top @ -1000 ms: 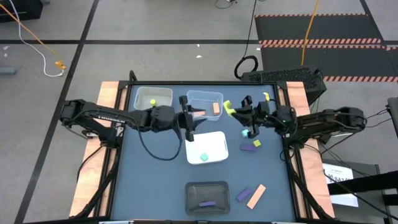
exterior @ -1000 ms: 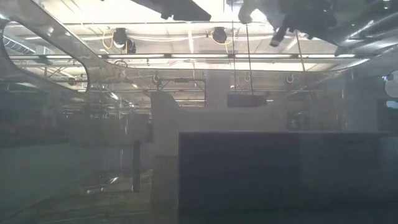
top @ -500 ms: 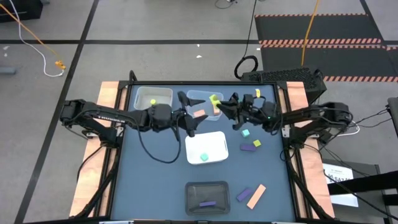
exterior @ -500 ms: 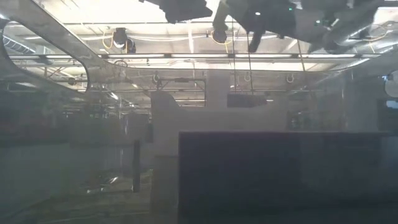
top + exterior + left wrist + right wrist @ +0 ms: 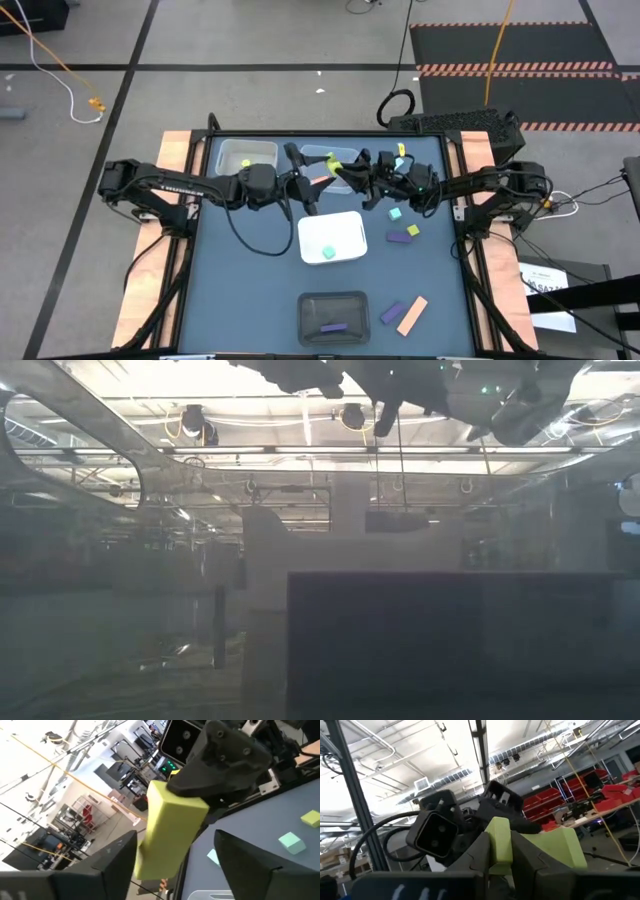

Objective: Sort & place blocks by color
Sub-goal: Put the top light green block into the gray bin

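Observation:
My right gripper (image 5: 347,174) is shut on a yellow-green bar (image 5: 333,163) and hovers above the clear tray (image 5: 318,153) at the table's far side. My left gripper (image 5: 303,180) is open and faces it from the left. In the left wrist view its two fingers stand on either side of the bar (image 5: 170,825); whether one touches it cannot be told. Loose blocks lie on the table's right part: a mint cube (image 5: 395,213), a purple bar (image 5: 399,237), a yellow cube (image 5: 413,230), another purple bar (image 5: 391,313) and an orange bar (image 5: 412,315). My right gripper pinches the yellow-green bar between its two fingers (image 5: 480,852), near one end of the bar (image 5: 501,840). The fingers come roughly level from the table's right. The bar is lifted clear, and its free end (image 5: 160,855) juts out toward my left gripper.
A pale tray (image 5: 232,150) at the far left holds a yellow-green block. An orange block (image 5: 320,181) lies in the clear tray. The white tray (image 5: 345,225) holds a mint cube, the dark tray (image 5: 308,305) a purple bar. The table's left part is bare.
My right gripper has carried the yellow-green bar toward the table's left, from beside the clear tray to above it, close to my left gripper. In the low view both arms have drawn together at the top.

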Controlling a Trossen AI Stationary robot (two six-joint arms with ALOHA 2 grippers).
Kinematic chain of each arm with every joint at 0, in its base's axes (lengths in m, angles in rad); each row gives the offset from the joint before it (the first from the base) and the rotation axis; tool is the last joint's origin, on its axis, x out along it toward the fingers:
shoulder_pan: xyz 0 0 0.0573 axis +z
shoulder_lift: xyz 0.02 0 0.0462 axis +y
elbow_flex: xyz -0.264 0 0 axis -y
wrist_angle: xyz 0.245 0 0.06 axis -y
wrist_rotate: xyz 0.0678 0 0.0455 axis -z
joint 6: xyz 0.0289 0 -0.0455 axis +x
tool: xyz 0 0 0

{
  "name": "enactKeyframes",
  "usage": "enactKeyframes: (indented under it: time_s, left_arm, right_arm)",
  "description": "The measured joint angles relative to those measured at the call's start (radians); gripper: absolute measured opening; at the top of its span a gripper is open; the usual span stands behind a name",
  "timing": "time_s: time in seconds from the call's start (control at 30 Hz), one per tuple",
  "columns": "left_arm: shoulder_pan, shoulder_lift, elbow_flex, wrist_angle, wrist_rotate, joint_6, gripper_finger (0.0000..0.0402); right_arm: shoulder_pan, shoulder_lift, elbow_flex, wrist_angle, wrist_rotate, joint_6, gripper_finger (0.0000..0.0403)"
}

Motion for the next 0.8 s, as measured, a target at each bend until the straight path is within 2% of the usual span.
enactKeyframes:
  time_s: [0.27, 0.37, 0.57, 0.8]
  left_arm:
    - [0.047, 0.000, 0.000, 0.004, 0.028, -0.029, 0.0167]
    - [0.056, 0.000, 0.000, -0.001, 0.061, -0.035, 0.0143]
    - [0.055, 0.000, 0.000, -0.008, 0.079, -0.036, 0.0141]
    - [0.054, 0.000, 0.000, -0.020, 0.082, -0.085, 0.0129]
  right_arm:
    - [0.022, 0.000, 0.000, 0.000, 0.020, -0.015, 0.0039]
    - [0.021, -0.001, 0.000, -0.003, 0.024, -0.010, 0.0040]
    - [0.021, -0.002, 0.000, -0.018, 0.004, 0.002, 0.0068]
    - [0.009, -0.007, -0.001, -0.064, -0.014, 0.003, 0.0138]
